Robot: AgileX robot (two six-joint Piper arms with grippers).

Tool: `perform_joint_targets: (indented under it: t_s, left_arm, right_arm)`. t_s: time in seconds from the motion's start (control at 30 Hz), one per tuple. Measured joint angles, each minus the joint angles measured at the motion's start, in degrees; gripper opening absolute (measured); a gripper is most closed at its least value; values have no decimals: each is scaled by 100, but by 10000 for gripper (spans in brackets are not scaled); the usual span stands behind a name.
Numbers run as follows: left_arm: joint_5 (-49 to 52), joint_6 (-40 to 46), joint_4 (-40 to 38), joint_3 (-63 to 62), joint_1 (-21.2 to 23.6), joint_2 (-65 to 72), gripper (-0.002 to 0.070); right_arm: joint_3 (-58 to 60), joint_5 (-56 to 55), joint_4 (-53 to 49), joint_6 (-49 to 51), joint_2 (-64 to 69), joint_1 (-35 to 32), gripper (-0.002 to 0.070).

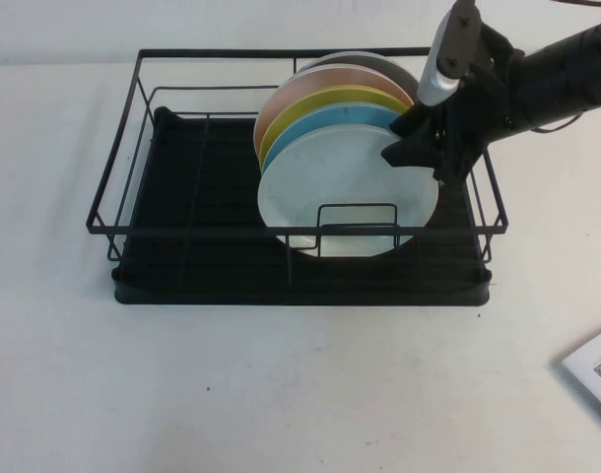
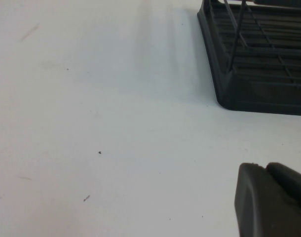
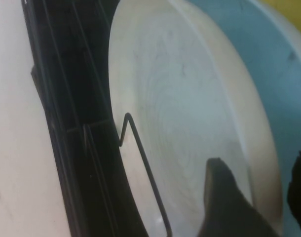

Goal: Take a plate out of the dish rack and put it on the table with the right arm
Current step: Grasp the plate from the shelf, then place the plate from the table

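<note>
Right gripper [image 1: 411, 141]: fingers spread astride upper rim of pale-green plate [image 1: 345, 192], foremost in dish rack [image 1: 123, 182]; left gripper [image 2: 271, 200]: low over table [image 2: 91, 123], fingers shut, empty

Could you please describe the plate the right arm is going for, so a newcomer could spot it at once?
Find the black wire dish rack on the table; a row of plates stands on edge toward its right end. The plate is the frontmost one, white, where the right gripper straddles its rim, unlike the light blue plate behind.
</note>
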Motion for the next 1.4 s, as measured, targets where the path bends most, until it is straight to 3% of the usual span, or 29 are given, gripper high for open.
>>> perform_joint_targets:
  t_s: [0.37,0.67,1.27,1.4]
  left_arm:
    - [0,0,0,0,0,0,-4]
    - [0,0,0,0,0,0,-4]
    - [0,0,0,0,0,0,-4]
    - [0,0,0,0,0,0,-4]
  right_arm:
    - [0,-121,0,-2,125,5,248]
    - [0,-308,-29,-87,125,5,90]
    - [0,-733,125,-35,-970,5,55]
    - [0,-775,112,376,-1391,5,55]
